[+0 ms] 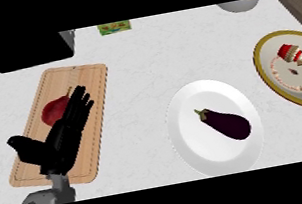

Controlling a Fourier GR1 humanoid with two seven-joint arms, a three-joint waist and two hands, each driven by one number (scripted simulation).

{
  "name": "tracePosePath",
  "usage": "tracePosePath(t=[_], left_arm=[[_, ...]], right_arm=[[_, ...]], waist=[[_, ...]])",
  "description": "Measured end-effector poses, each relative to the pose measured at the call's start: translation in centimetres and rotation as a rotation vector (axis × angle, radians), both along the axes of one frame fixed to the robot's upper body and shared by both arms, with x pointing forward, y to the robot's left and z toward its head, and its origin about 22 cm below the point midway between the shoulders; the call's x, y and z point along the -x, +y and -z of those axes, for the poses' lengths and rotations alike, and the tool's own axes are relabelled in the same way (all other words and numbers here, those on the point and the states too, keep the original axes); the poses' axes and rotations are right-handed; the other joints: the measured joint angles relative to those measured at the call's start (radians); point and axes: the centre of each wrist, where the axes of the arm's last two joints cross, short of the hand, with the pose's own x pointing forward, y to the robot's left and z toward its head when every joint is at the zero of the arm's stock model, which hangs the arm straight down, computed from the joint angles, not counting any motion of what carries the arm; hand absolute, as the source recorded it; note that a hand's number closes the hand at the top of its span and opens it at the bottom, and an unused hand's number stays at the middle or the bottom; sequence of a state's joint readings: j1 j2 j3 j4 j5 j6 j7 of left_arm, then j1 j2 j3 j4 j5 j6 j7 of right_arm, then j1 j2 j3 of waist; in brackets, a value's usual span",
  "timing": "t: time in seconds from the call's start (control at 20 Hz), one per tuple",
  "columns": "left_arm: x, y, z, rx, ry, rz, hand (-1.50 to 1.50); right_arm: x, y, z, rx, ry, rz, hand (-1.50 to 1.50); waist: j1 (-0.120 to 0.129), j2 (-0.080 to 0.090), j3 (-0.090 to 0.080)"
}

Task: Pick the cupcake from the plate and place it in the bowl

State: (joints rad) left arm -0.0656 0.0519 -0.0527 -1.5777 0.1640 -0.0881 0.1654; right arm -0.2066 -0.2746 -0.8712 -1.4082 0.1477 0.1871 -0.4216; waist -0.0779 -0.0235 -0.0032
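The cupcake (290,53), with a red and white striped top, lies on a yellow-rimmed plate (268,47) at the counter's right edge. A white bowl (239,5) shows only in part at the top right of the counter, its inside hidden. My left hand (60,140) rests open at the lower left, fingers straight and pointing up over a wooden cutting board (93,114), far from the cupcake. My right hand is out of view.
A white plate (190,137) in the middle holds a dark purple eggplant (225,122). A red fruit (55,108) lies on the cutting board, partly behind my fingers. A black appliance (22,51) and a small green box (114,27) stand at the back.
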Motion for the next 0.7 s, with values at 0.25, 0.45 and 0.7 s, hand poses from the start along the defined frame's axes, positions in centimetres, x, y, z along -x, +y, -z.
tracePosePath(t=[0.25, 0.45, 0.7], left_arm=[[0.6, 0.5, -0.2, -0.001, -0.001, -0.014, 0.00], [0.8, 0.8, -0.1, -0.001, 0.001, -0.025, 0.00], [1.1, 1.3, 0.0, -0.001, 0.001, -0.041, 0.00]], right_arm=[[9.4, 1.0, 2.2, 0.020, -0.034, -0.035, 1.50], [17.8, 1.8, 2.9, 0.038, -0.026, -0.057, 1.50], [26.6, 3.0, 3.6, -0.004, 0.084, -0.007, 1.50]], waist=[[-0.015, -0.001, 0.000], [-0.031, 0.001, 0.001], [-0.042, 0.002, 0.004]])
